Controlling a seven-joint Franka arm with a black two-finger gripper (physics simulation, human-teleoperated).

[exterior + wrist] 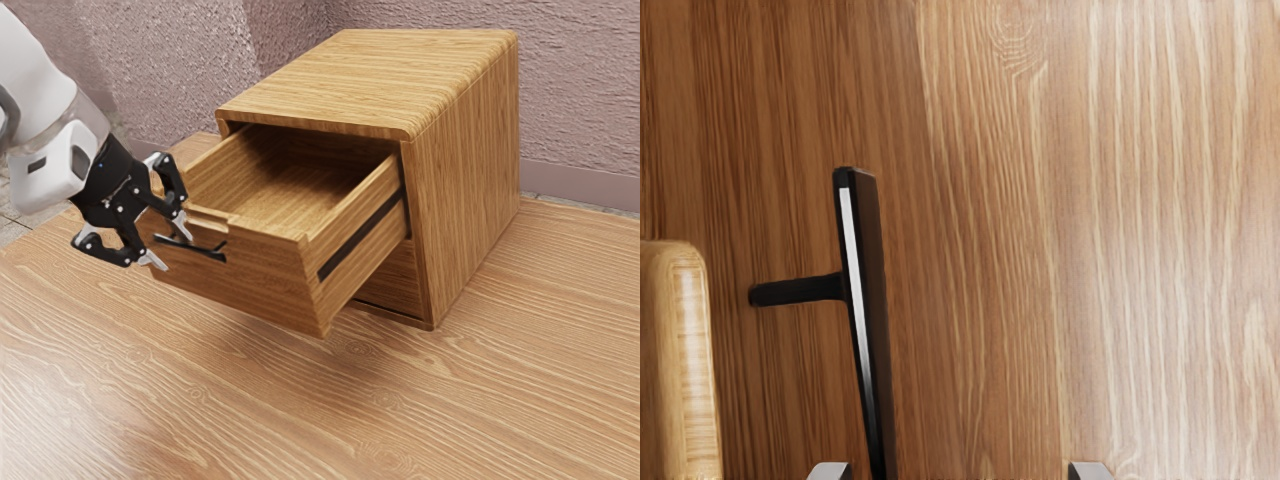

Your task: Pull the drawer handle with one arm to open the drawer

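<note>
With the drawer (262, 283) already well out, the jaws stand spread around the handle (190, 247). Pinch it squarely, then pull straight toward the near left.

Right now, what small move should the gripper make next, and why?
Probably back the gripper straight off the handle: the drawer already stands well out of the cabinet, and the gripper is open around the handle.
</note>
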